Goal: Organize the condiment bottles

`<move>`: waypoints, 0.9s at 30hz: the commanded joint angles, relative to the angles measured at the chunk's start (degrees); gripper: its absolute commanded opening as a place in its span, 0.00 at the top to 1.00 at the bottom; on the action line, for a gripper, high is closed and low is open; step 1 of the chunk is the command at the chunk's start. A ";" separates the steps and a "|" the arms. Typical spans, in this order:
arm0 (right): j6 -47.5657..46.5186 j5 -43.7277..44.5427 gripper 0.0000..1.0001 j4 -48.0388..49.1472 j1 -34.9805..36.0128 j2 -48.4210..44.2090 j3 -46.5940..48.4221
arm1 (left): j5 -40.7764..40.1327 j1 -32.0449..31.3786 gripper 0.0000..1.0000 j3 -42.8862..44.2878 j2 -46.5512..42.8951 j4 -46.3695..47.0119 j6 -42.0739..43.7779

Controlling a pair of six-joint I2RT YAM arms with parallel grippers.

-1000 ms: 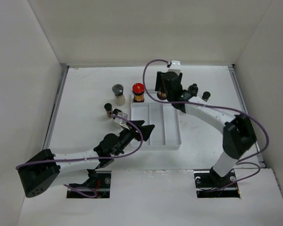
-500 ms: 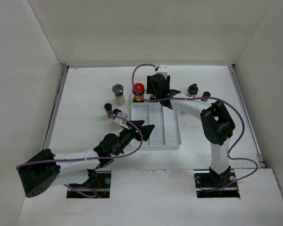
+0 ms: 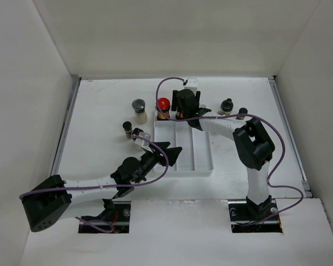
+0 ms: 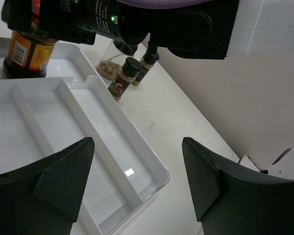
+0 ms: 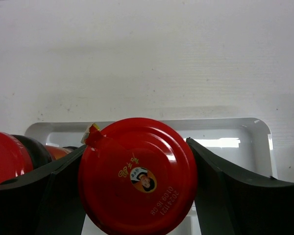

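Note:
My right gripper (image 3: 184, 108) is opening around a red-capped amber jar (image 5: 137, 176), its fingers (image 5: 208, 169) at both sides of the cap. The jar stands upright (image 4: 27, 49) at the far end of the white divided tray (image 3: 202, 160). A second red-capped jar (image 3: 163, 105) stands just left of it (image 5: 5, 164). A whitish grey-lidded jar (image 3: 139, 110) and two slim black-capped bottles (image 3: 127, 129) stand left of the tray. Two more slim bottles (image 3: 227, 105) stand to its right (image 4: 123, 78). My left gripper (image 3: 173, 151) is open and empty over the tray's near left side (image 4: 137, 147).
A clear jar with pale contents (image 4: 108, 66) stands beside the tray's far right corner, partly hidden under the right arm. The tray has three long compartments with low dividers (image 4: 108, 147). White walls close in the table on the left, back and right.
My right gripper has lowered the red-capped jar to the tray's far end beside the other red-capped jar. The left arm has not moved.

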 commanded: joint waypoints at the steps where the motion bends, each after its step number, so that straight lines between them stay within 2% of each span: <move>1: 1.17 0.64 0.18 6.90 0.56 -2.47 0.84 | 0.17 -0.27 0.29 -0.03 -0.21 3.36 -0.34; 6: 1.43 -1.73 0.06 6.02 0.56 -8.79 -0.92 | -0.10 -0.36 0.29 -0.03 -0.39 3.36 -0.07; 11: 1.26 -4.02 0.06 5.32 -0.76 -17.22 -5.56 | -0.18 -0.53 0.29 0.06 -0.48 3.36 0.36; 12: 0.99 -4.11 0.09 5.32 -1.63 -18.90 -7.06 | -0.18 -0.53 0.29 0.06 -0.30 3.36 0.36; 14: 0.47 -4.11 0.22 5.23 -3.83 -21.89 -10.22 | -0.18 -0.53 0.29 0.06 -0.04 3.36 0.36; 16: 0.46 -3.59 0.46 4.27 -6.55 -25.23 -13.73 | -0.01 -0.62 0.29 0.06 -0.30 3.36 0.36; 17: 0.38 -3.32 0.54 3.39 -8.04 -26.81 -15.40 | -0.01 -0.71 0.29 0.14 -0.30 3.36 0.36; 19: -0.06 -2.45 0.62 1.02 -10.77 -29.27 -17.96 | -0.18 -0.62 0.29 0.23 0.40 3.36 0.36; 22: -2.34 -1.65 0.57 -1.97 -14.64 -30.60 -20.07 | 0.08 -0.71 0.29 0.58 1.20 3.36 0.10; 27: -4.19 -2.97 0.27 -5.40 -17.63 -29.03 -20.00 | 0.17 -0.62 0.29 0.67 1.81 3.45 0.01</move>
